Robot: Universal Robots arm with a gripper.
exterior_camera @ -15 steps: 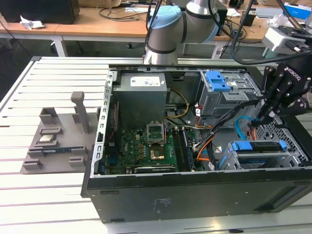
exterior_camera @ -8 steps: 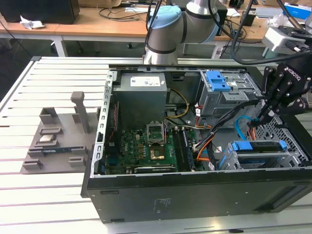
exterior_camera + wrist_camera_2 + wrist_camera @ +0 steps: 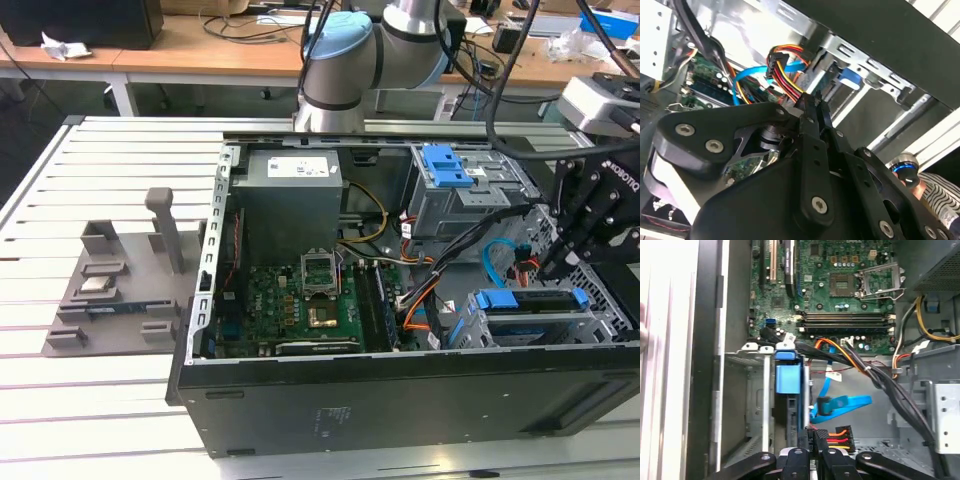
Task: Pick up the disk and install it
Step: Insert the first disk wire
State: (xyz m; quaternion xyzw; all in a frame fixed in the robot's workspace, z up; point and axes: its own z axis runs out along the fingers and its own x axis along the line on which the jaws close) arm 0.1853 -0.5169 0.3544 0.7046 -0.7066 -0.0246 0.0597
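Gripper (image 3: 560, 262), fingers closed on the power cable, is hovering just above the disk (image 3: 530, 300) sitting edge-up in its bay, cables crowding alongside.

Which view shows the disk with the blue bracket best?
The first wrist view: the disk stands edge-on in its bay, its blue bracket clear. In the exterior view the disk sits far off, beside the gripper. The second wrist view shows a blue piece behind the gripper.
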